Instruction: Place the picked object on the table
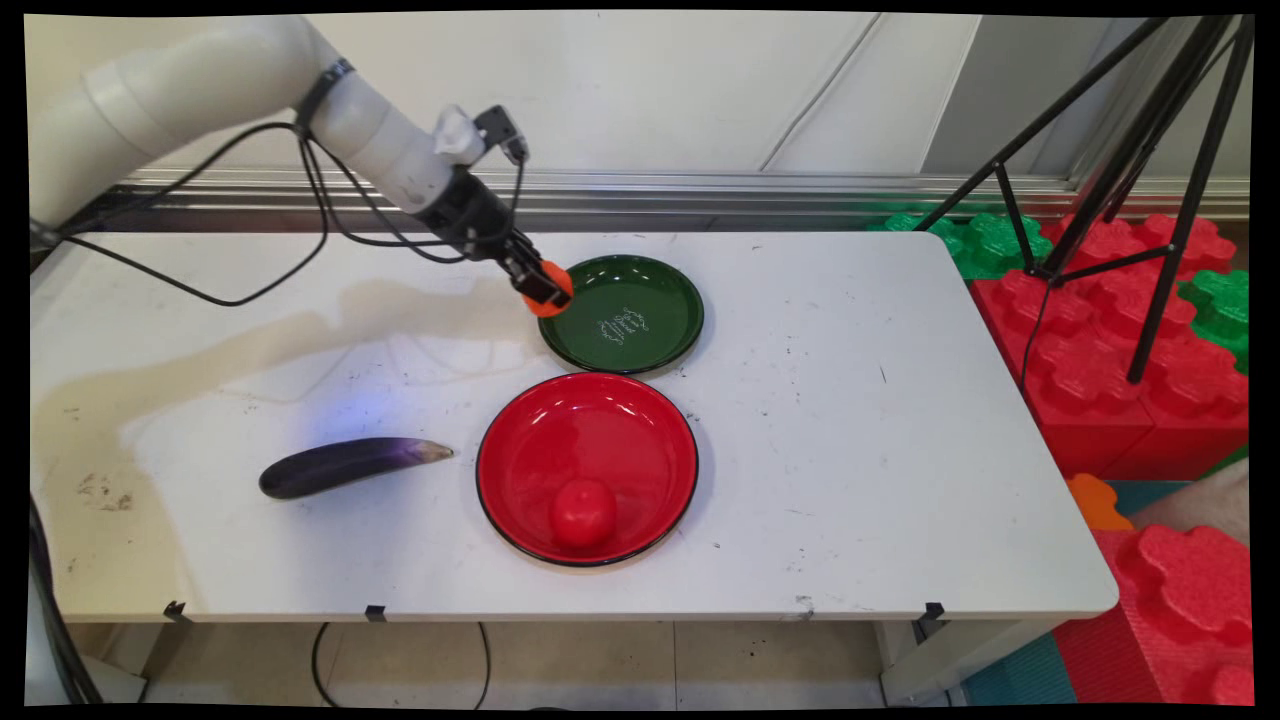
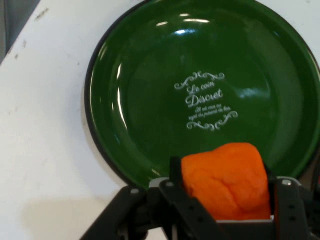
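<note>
The gripper (image 1: 545, 287) clasps an orange fruit-shaped toy (image 2: 225, 181) over the left rim of the green plate (image 1: 640, 345). On the scuffed, stained white table (image 1: 850, 450), a red plate (image 1: 520, 500) holding a tomato (image 1: 583, 512) sits nearer; an eggplant (image 1: 345, 466) lies left. Foam blocks (image 1: 1090, 370) and a tripod (image 1: 1150, 150) stand right.

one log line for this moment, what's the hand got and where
hand: shut on orange fruit | position: at green plate left rim | red plate: holds tomato | eggplant: on table, left of red plate
</note>
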